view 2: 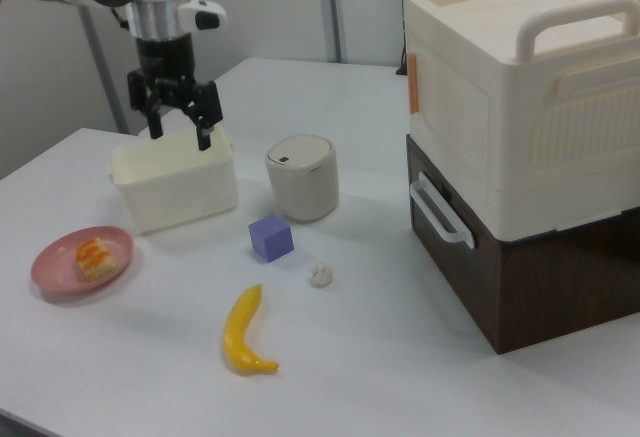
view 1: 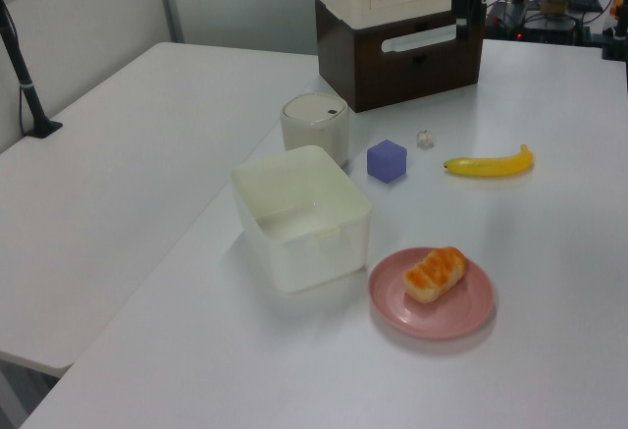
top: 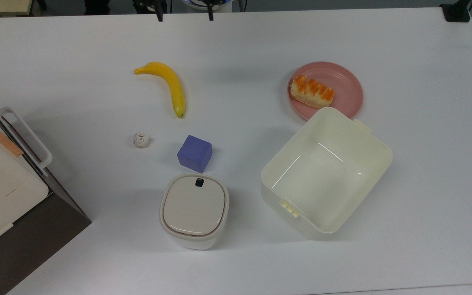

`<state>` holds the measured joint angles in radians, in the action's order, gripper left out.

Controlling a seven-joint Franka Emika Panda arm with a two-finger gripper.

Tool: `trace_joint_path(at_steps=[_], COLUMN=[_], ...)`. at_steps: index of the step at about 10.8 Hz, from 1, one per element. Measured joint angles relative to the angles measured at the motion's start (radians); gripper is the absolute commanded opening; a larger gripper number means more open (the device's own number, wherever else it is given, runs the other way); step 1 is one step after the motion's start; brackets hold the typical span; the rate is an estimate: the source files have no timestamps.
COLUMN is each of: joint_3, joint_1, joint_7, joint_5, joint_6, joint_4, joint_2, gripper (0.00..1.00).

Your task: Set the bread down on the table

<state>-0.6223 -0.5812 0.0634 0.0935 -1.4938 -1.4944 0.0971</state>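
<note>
The bread (top: 312,91), a small pale roll with orange-brown glazed ridges, lies on the left half of a round pink plate (top: 347,87). It also lies on the plate (view 1: 461,317) in the left view (view 1: 436,273) and the right view (view 2: 95,257). The plate stands on the white table (top: 236,45). My gripper (top: 185,16) pokes in at the top view's upper edge, far to the left of the plate. In the right view the gripper (view 2: 180,134) hangs open and empty, well above the table, up and to the right of the bread.
A cream open box (top: 326,172) stands right beside the plate. A yellow banana (top: 171,86), a purple cube (top: 195,153), a small whitish ball (top: 141,140) and a lidded canister (top: 194,209) lie around the middle. A large cream-and-brown appliance (top: 2,192) fills the top view's lower left.
</note>
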Motion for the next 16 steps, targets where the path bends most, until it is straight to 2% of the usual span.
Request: trace_joint_path(at_steps=[2, 4, 6, 8, 9, 12, 15, 16], joint_3=[0.061, 0.168, 0.268, 0.369, 0.412, 0.530, 0.596, 0.603], joint_1=[0.001, 0.004, 0.014, 0.019, 0.018, 0.015, 0.009, -0.003], joint_7=[0.042, 0.018, -0.101, -0.294, -0.354, -0.490, -0.620, -0.673], joint_5=[-0.004, -0.041, -0.098, -0.203, -0.237, -0.281, -0.370, -0.395], joint_6=[-0.006, -0.183, -0.419, -0.581, -0.602, -0.607, -0.619, -0.650], joint_4=[-0.061, -0.206, -0.386, -0.515, -0.545, -0.579, -0.578, -0.567], joint_2=[-0.003, -0.029, -0.080, -0.106, -0.107, -0.104, -0.043, -0.004], gripper=[1.00, 1.00, 1.00, 1.00, 1.00, 1.00, 1.00, 1.00])
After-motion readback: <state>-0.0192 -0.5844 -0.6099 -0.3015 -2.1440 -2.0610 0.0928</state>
